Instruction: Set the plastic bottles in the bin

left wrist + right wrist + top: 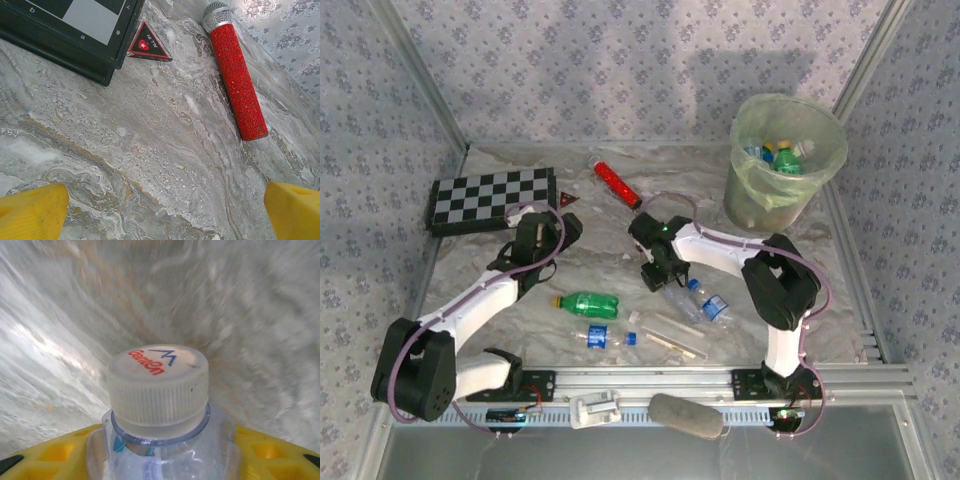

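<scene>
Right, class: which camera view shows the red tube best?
The left wrist view: the red tube lies close and sharp, its glittery body and silver mesh end plain. The top external view gives it small, a red stick on the table between the chequered board and the bin.

The counter (165, 150) wears a grey-white marbled covering with a soft sheen. At its 12 o'clock the red tube (237, 85) is coated in coarse glitter, its head a silvery mesh. The board (95, 20) at 10 o'clock looks matt, black frame and grey squares. At 1 o'clock the bin (765, 205) is translucent pale-green plastic with a thin crinkled liner. The clear bottle (159, 405) is glossy plastic, its white cap finely ribbed; the right jaws beside it are matt yellow plastic with moulded pockets. The green bottle (588, 303) near 7 o'clock shines. The rail (650, 380) at 6 o'clock is pale metal.
</scene>
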Controlling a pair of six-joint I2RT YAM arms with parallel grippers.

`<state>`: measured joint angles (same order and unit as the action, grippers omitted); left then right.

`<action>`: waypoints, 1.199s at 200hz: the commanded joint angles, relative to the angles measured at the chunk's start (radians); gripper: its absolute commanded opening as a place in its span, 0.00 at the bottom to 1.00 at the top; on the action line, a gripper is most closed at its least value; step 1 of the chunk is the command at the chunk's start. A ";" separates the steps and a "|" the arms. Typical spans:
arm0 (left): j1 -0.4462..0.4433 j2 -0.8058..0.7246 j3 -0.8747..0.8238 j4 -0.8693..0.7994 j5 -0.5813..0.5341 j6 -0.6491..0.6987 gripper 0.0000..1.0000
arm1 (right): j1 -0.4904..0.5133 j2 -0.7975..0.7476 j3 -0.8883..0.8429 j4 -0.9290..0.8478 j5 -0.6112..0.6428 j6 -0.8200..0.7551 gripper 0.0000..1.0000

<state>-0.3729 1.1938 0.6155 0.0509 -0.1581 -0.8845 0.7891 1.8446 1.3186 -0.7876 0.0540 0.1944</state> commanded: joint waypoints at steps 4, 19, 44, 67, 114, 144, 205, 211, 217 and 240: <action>0.005 -0.031 -0.008 -0.011 -0.023 -0.005 1.00 | -0.050 -0.082 0.093 0.045 -0.045 -0.019 0.54; 0.005 -0.039 -0.011 -0.014 -0.027 -0.002 1.00 | -0.082 -0.103 0.125 0.081 -0.076 -0.021 0.54; 0.005 -0.046 -0.011 -0.013 -0.030 0.003 1.00 | -0.139 -0.143 0.166 0.180 -0.121 -0.024 0.53; 0.005 -0.041 -0.007 0.007 -0.013 0.010 1.00 | -0.198 -0.187 0.189 0.313 -0.182 -0.032 0.52; 0.005 -0.026 0.006 0.053 0.047 0.036 1.00 | -0.342 -0.315 0.208 0.539 -0.312 0.022 0.52; -0.006 -0.003 0.021 0.080 0.086 0.056 1.00 | -0.442 -0.406 0.206 0.640 -0.341 0.054 0.51; -0.082 0.075 0.099 0.090 0.130 0.149 1.00 | -0.578 -0.542 0.226 0.680 -0.153 -0.082 0.51; -0.092 0.085 0.110 0.086 0.131 0.161 1.00 | -0.593 -0.547 0.225 0.684 -0.127 -0.094 0.51; -0.103 0.093 0.122 0.080 0.135 0.177 1.00 | -0.610 -0.551 0.223 0.690 -0.104 -0.105 0.51; -0.141 0.136 0.170 0.052 0.144 0.228 1.00 | -0.661 -0.555 0.224 0.716 -0.009 -0.164 0.51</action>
<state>-0.4816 1.2980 0.7155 0.1089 -0.0414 -0.7410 0.1715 1.2945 1.5185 -0.1158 -0.0967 0.1207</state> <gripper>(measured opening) 0.998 0.517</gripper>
